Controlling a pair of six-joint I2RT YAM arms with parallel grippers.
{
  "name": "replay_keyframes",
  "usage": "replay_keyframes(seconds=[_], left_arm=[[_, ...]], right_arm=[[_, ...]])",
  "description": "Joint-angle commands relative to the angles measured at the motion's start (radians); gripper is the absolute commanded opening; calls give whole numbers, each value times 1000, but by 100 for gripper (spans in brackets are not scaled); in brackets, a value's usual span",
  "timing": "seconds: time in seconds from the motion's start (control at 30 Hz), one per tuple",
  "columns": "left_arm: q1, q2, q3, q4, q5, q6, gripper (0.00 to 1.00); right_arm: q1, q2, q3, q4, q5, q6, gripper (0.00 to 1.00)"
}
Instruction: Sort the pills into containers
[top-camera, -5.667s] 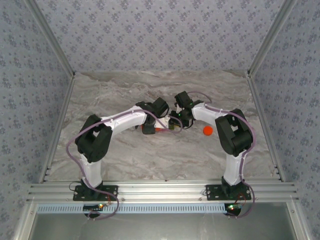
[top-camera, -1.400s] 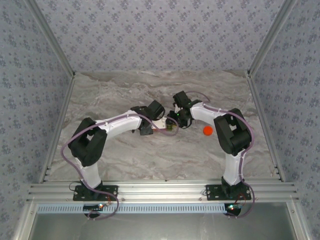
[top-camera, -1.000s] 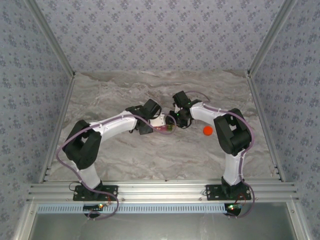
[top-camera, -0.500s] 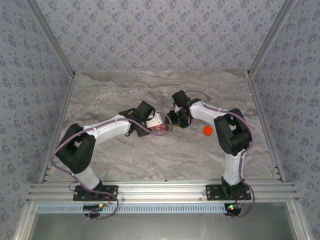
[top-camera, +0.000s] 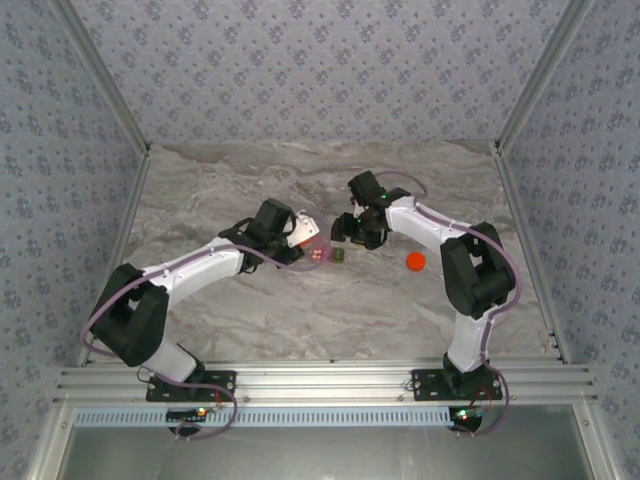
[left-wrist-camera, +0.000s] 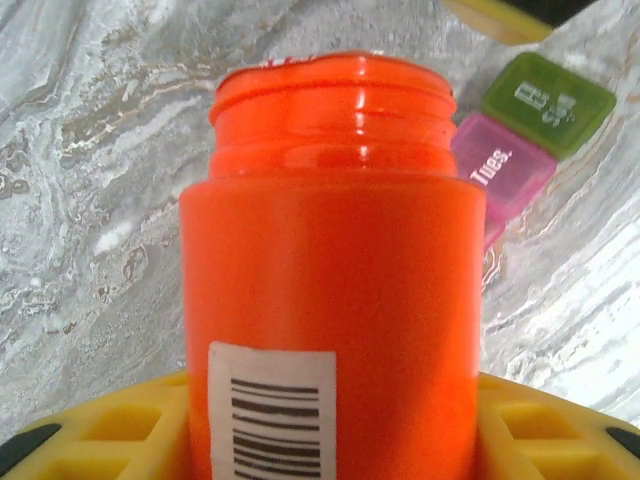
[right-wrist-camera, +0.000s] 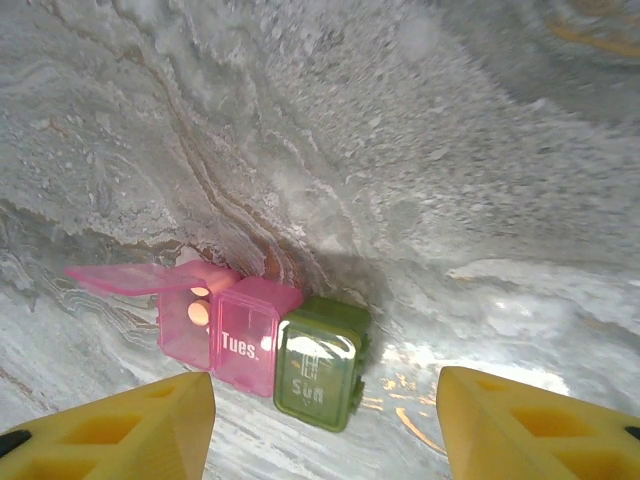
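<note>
We see the marbled surface (top-camera: 230, 310). Left end effector (left-wrist-camera: 330, 440) is clamped on an uncapped orange bottle (left-wrist-camera: 330, 250). Right end effector (right-wrist-camera: 325, 420) is spread wide and holds nothing. Containers (right-wrist-camera: 275, 355) sit mid-surface, near both. One pink lid is up with pills (right-wrist-camera: 198, 312) inside; the green one is closed.

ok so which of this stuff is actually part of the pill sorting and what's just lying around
Part of the job:
- pill box, pink and green compartments joined
- pills in its open pink compartment
- orange bottle, its top open

Just lying about:
- small orange round piece on the marble table, apart from the box; possibly the bottle's cap
</note>
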Motion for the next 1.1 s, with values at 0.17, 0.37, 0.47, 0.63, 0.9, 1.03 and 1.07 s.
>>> replay_keyframes(seconds=[0.17, 0.37, 0.47, 0.63, 0.9, 1.03, 1.07], left_arm=[[21, -90, -69, 259, 113, -132, 0], [37, -138, -99, 411, 177, -211, 0], [43, -155, -97, 469, 221, -242, 0], [60, -169, -88, 568, 306, -306, 0], [98, -161, -81, 703, 456, -435, 0], [113, -150, -97, 791, 509, -504, 0], [113, -146, -97, 800, 516, -509, 0]], right_arm=[[-109, -120, -36, -139, 106, -61, 66], [-236, -215, -132, -193, 181, -115, 69], [-302, -250, -178, -217, 202, -145, 71], [-352, -254, -213, -250, 231, -204, 76], [-358, -182, -220, -233, 232, -227, 75], [-350, -140, -220, -206, 230, -239, 72], [-349, -130, -221, -200, 225, -239, 71]])
